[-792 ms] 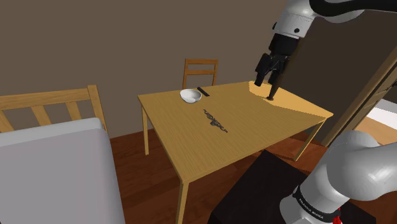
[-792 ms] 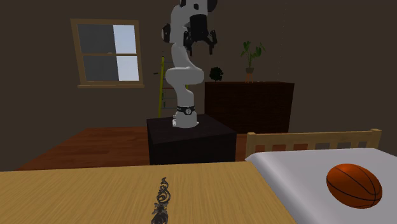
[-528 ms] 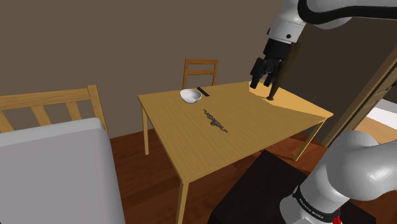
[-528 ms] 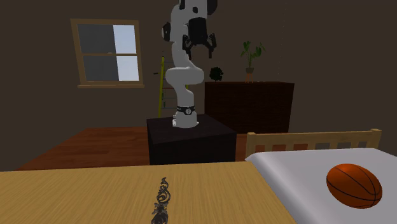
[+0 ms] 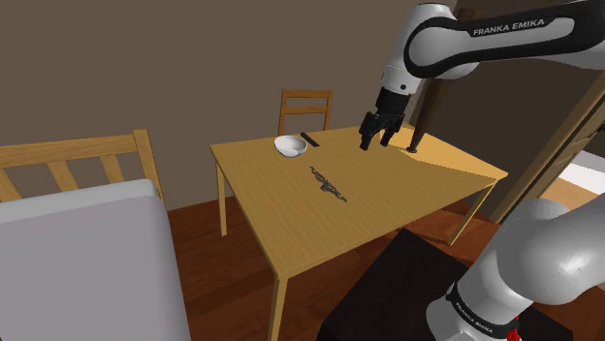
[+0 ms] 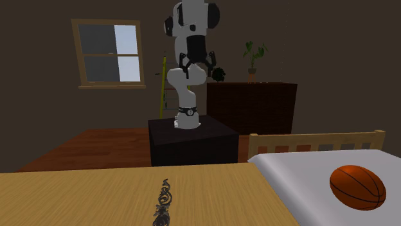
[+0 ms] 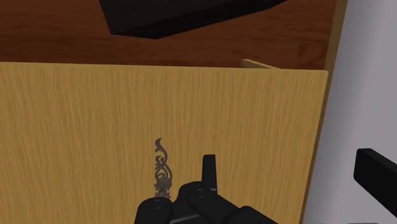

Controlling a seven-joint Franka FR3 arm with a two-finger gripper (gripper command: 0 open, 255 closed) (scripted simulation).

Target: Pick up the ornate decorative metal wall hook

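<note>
Shoulder view: gripper hangs above the far part of the wooden table, clear of the surface, off to that view's right of the white bowl. Fingers stand wide apart in the wrist view with nothing between them; nothing is held.

Wall hook, dark scrolled metal, lies flat near the table's middle, apart from the gripper and nearer the stand than the bowl. In the wrist view it lies just outside one finger, not in the gap.

Step judged: approach; grasp not begun.

Next move calls for shifting over the hook, keeping the fingers turned to straddle its narrow width, then descending. The piece is thin and flat, so the fingertips likely need to come almost down to the tabletop before closing.
</note>
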